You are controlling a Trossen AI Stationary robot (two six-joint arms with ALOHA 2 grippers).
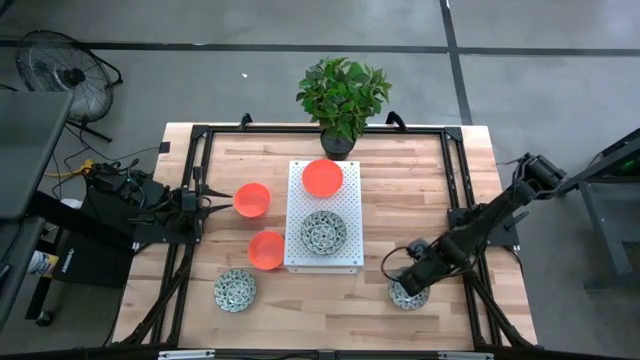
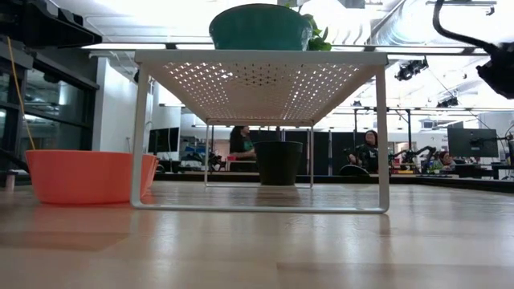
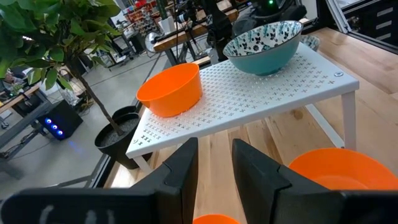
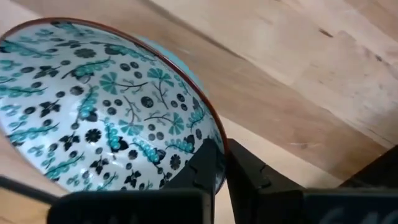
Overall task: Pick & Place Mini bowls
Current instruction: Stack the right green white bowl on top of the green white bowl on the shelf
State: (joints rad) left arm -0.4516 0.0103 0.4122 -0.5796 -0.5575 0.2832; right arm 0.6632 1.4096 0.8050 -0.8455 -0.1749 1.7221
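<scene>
Leftmost, the left pincer (image 1: 212, 197) waits slightly parted left of the white rack (image 1: 296, 215), beside an orange bowl (image 1: 252, 199). On the rack sit an orange bowl (image 1: 322, 177) and a patterned bowl (image 1: 324, 231). Right of the rack, the right pincer (image 4: 221, 163) is clamped on a patterned bowl's (image 4: 99, 106) rim on the counter (image 1: 420, 200), partly hiding it from above.

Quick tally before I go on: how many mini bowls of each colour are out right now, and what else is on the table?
Orange bowls: 3
Patterned bowls: 3
White perforated rack: 1
Potted plant: 1
Total: 8
</scene>
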